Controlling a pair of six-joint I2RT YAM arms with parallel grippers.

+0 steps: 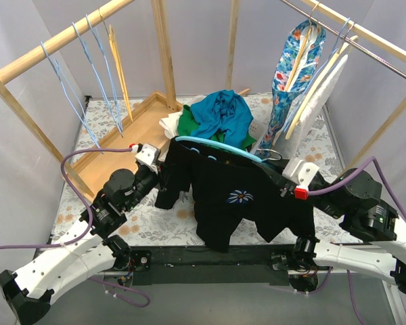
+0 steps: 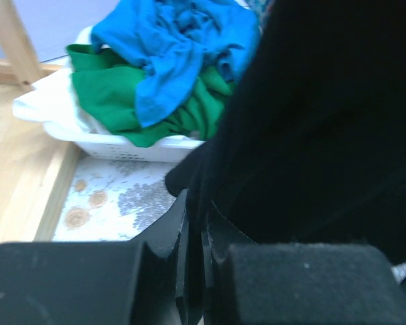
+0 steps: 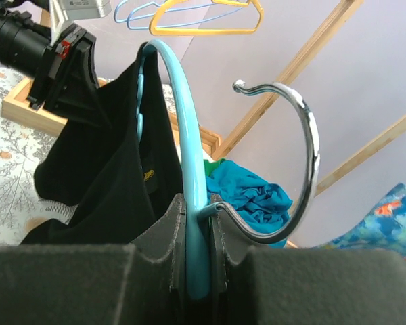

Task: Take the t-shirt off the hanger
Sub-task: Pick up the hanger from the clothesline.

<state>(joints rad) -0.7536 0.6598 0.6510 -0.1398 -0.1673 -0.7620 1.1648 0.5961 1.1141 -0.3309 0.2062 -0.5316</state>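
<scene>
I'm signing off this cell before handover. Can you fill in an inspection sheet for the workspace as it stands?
Surface: table under a floral cloth, partly covered.
Job's things: black t-shirt hangs from the light blue hanger, not yet off.
Clutter: white basket heaped with blue and green clothes; wooden tray at back left.
Grippers: left gripper shut on the t-shirt's edge; right gripper shut on the hanger beside its hook.
Cables: purple cables loop from both wrists, clear of the shirt.
Surroundings: wooden frame carrying empty hangers on the left and hung garments on the right.
</scene>
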